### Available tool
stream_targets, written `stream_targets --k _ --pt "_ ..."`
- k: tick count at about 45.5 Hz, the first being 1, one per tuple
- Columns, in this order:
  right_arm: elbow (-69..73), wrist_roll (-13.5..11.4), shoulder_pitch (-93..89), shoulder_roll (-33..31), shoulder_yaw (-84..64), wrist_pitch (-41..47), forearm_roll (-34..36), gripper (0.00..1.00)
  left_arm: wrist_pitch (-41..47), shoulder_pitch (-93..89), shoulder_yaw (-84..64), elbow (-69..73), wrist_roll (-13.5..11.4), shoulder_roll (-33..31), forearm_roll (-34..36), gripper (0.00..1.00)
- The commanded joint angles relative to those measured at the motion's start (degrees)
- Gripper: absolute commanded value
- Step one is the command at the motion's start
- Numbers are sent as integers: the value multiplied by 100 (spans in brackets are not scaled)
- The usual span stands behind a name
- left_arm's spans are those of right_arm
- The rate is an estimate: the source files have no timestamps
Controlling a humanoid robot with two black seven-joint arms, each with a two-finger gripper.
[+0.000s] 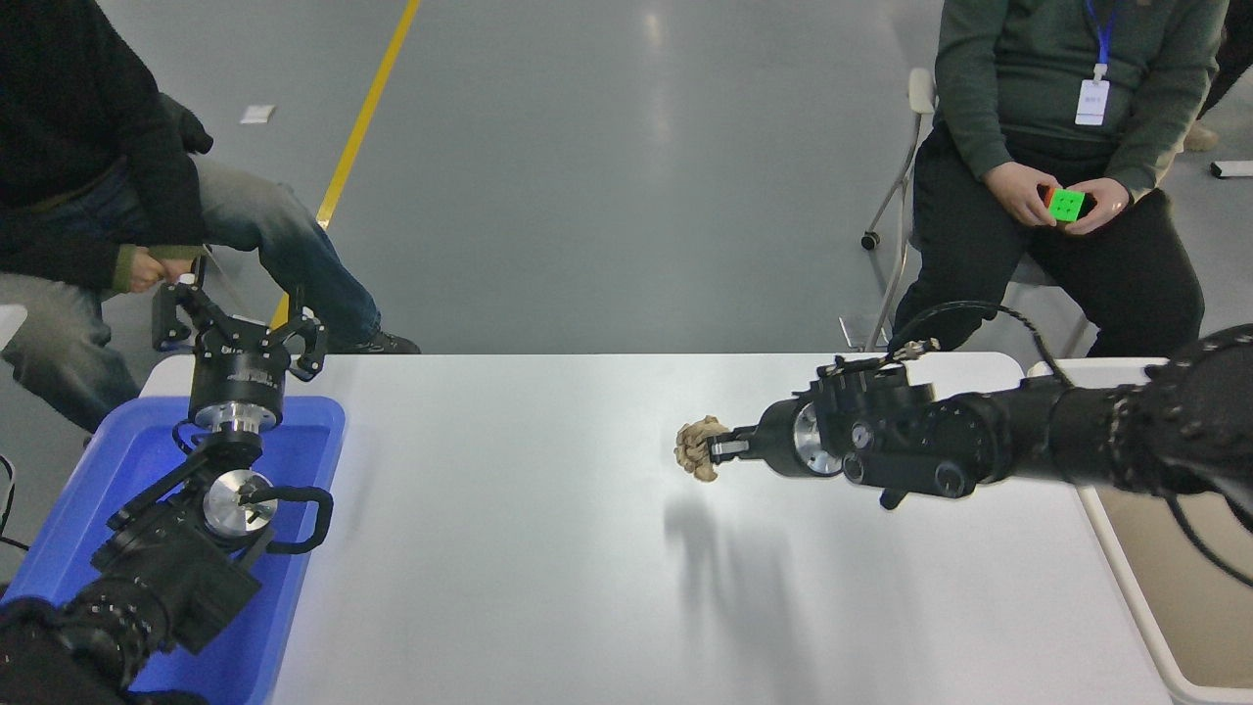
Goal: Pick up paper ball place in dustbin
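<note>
We see the right tool (713, 450) clamped on the paper ball (697, 447), held above the worktop (548, 548), well left of the dustbin (1116, 548). Our left tool (238, 328) rests parked, fingers apart, over the blue bin (294, 578).

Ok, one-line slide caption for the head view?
Right gripper holds the paper ball above the white table, dustbin at right.

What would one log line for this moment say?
right pincer: shut on ball | ball: off table | bin: right | left pincer: parked, open
</note>
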Motion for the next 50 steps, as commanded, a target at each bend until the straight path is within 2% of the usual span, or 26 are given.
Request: stream_targets --k 1,5,10,23,31,42,46,50 --pt "974 -104 1550 -1198 -369 1042 28 15 0 0 1 0 0 0 1 99" --pt "1176 -148 2121 -1462 -483 1359 20 14 0 0 1 0 0 0 1 99" --pt "1439 -332 2868 -1744 -624 1789 11 14 0 0 -8 0 0 0 1 99" --pt "1800 -605 4478 -2051 -967 2695 11 13 0 0 -8 0 0 9 1 99" --pt "1660 -851 4733 -2455 -941 2748 46 13 0 0 -8 0 0 0 1 99" --pt "-298 -851 3636 -4230 -590 2441 81 13 0 0 -8 0 0 0 1 99" --pt "-1221 -816 2785 -4556 -2 2195 326 13 0 0 1 0 0 0 1 99" --pt "-1960 -816 1625 -4636 754 1870 941 12 0 0 -8 0 0 0 1 99"
